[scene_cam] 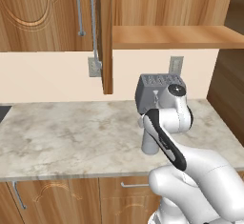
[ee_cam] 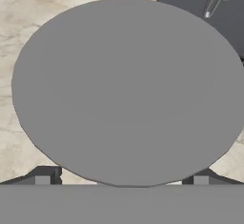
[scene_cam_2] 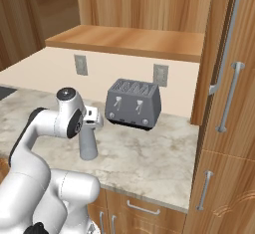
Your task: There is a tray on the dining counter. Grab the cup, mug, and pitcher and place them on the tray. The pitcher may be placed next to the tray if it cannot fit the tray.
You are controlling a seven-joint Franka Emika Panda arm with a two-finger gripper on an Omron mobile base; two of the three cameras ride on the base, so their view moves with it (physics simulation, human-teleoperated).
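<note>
The tall grey pitcher (scene_cam: 151, 146) (scene_cam_2: 88, 146) stands upright on the marble worktop (scene_cam: 71, 132), in front of the toaster. My gripper (scene_cam_2: 90, 127) points straight down right above it and is open. In the hand view the pitcher's round grey top (ee_cam: 126, 89) is very close, and the gripper (ee_cam: 121, 178) has one dark fingertip (ee_cam: 44, 176) at each lower side of that top, not pressed against it. In the left base view my own forearm hides the pitcher's upper part. The cup, mug, tray and dining counter are out of view.
A boxy grey toaster (scene_cam: 159, 90) (scene_cam_2: 133, 103) sits against the back wall just behind the pitcher. Wall cabinets and a wooden shelf (scene_cam: 167, 36) hang above. A tall cabinet (scene_cam_2: 226, 108) bounds the worktop on the right. Drawers run under its front edge.
</note>
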